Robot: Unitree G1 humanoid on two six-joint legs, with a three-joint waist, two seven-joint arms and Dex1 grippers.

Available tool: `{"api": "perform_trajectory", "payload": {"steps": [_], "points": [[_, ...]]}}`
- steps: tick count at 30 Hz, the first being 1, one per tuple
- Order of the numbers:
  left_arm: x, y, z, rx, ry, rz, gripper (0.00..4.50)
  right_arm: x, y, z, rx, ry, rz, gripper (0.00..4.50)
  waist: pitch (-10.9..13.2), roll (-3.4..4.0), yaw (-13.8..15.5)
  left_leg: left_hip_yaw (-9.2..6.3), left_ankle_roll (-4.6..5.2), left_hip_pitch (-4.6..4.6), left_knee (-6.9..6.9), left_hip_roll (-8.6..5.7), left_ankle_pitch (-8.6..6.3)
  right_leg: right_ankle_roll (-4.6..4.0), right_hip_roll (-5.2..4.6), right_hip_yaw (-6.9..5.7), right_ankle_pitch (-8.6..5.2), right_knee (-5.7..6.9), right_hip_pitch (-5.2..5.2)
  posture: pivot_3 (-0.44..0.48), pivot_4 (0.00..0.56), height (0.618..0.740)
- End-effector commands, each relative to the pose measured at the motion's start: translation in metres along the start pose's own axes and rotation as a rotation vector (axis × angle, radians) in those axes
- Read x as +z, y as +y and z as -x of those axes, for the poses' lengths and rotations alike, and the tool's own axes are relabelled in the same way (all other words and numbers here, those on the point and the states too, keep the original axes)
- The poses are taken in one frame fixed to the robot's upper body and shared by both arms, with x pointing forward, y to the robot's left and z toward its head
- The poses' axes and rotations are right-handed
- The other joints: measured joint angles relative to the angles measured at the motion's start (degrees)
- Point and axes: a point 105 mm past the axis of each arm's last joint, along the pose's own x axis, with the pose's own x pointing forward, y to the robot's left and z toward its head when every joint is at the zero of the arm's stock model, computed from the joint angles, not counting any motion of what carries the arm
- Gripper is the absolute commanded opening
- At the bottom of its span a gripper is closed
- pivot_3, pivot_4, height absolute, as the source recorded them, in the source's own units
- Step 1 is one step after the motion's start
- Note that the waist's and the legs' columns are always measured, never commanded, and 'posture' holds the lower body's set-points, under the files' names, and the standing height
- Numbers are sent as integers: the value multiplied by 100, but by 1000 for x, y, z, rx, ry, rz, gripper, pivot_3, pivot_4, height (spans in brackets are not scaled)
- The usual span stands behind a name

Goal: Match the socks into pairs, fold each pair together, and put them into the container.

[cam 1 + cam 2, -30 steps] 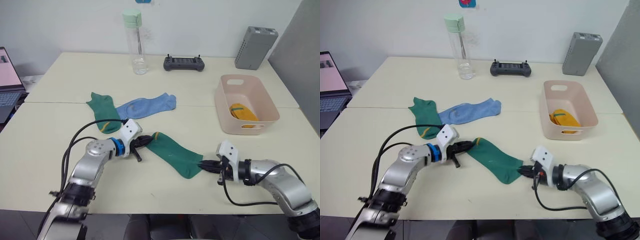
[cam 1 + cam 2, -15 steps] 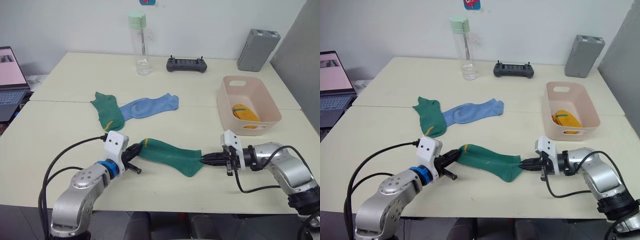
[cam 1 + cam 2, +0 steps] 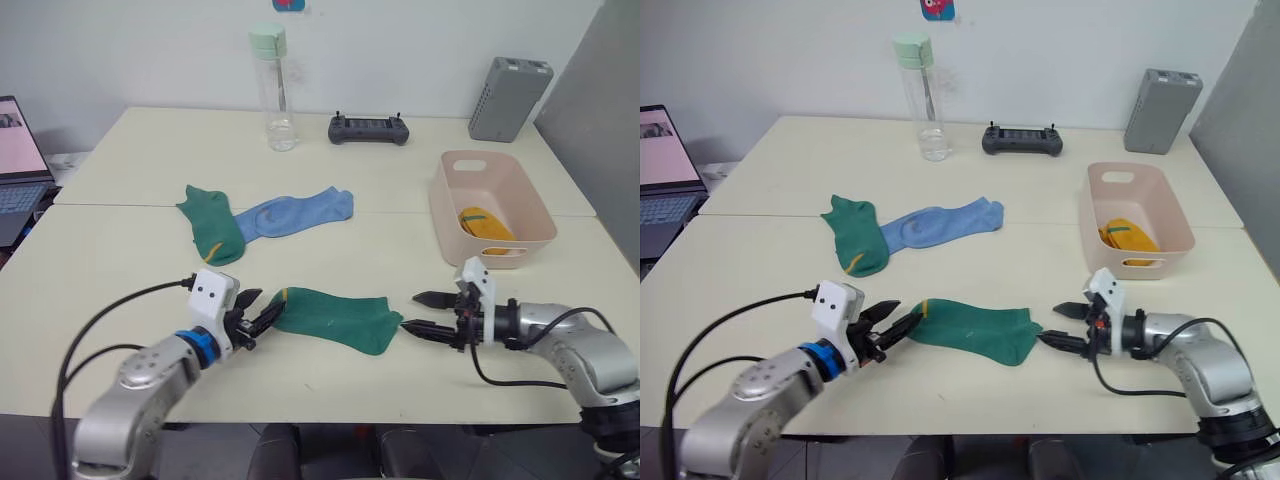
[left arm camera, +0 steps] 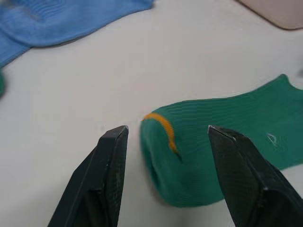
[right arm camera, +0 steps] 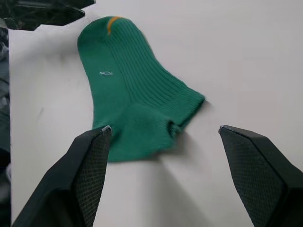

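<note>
Socks are the job, and the green sock nearest me lies flat on the worktop between my left gripper and right gripper, both with fingers spread apart and empty, one at each end of it. I judge the green pair is in hand: its mate, the second green sock, sits at about 10 o'clock, overlapping a blue sock, so next I must bring the two greens together and fold them. Container, at 2 o'clock with a yellow bundle inside, has bare worktop before it, but the near edge is close behind my grippers.
</note>
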Motion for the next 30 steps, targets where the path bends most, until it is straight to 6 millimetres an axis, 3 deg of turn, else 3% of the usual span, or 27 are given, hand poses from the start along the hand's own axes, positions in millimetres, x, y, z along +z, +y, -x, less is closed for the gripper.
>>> {"api": "perform_trajectory", "payload": {"steps": [1, 2, 5, 9, 12, 14, 19, 22, 27, 30], "points": [[3, 13, -4, -99, 32, -73, 2782, 5, 8, -5, -22, -9, -38, 3931, -1, -4, 8, 2, 0, -1, 0, -1, 0, 0, -2, 0, 0, 0, -8, 0, 150, 740], [2, 17, -8, -117, 52, -91, 2782, 4, 8, -6, -36, -1, -42, 3931, -1, -4, 27, 1, 0, -3, 0, -1, 0, 0, -2, -3, 0, 0, -12, 0, 150, 740], [-2, 27, -18, -152, 78, -120, 2818, 1, 7, -9, -60, 12, -39, 3313, -1, -4, 38, 4, 0, -6, -3, -6, 0, -2, -11, -3, -1, -2, -15, 0, 150, 740], [-13, 31, -31, -212, 118, -151, 2818, 0, 13, -15, -48, 6, -56, 1910, -4, -7, 24, 13, 1, -19, -18, -5, -1, -2, -16, -5, 0, -3, -7, 0, 150, 740], [-15, 29, -35, -248, 120, -149, 2238, 1, 14, -13, -52, 2, -63, 822, -4, -6, 23, 5, 1, -18, -37, -2, 0, 10, -9, -13, 9, 7, -12, 0, 150, 740], [-18, 26, -34, -259, 123, -152, 1618, 1, 12, -11, -69, 1, -61, 50, -4, -6, 23, 2, 1, -18, -45, 1, 0, 10, -3, -14, 8, 7, -12, 0, 150, 740], [-21, 3, -32, -293, 87, -115, 83, 5, 0, -9, -111, -10, -41, 0, -5, -6, 22, 3, 1, -19, -54, 0, 0, 9, -4, -12, 6, 4, -11, 0, 150, 740], [-18, -4, -29, -257, 57, -90, 37, 10, -6, -9, -126, -19, -23, 0, -5, -6, 19, 4, 1, -16, -54, 1, 0, 13, -4, -10, 6, 4, -9, 0, 150, 740], [-8, 3, -20, -118, 29, -72, 37, 13, -11, -9, -131, -22, -9, 0, -5, -7, 18, 2, 2, -13, -52, 1, 1, 18, -3, -11, 7, 6, -9, 0, 150, 740], [-15, 6, -19, -75, 70, -88, 37, 10, -11, -10, -124, -9, -13, 0, -5, -6, 18, 3, 2, -13, -50, 0, 1, 18, -4, -9, 7, 5, -8, 0, 150, 740]]}}
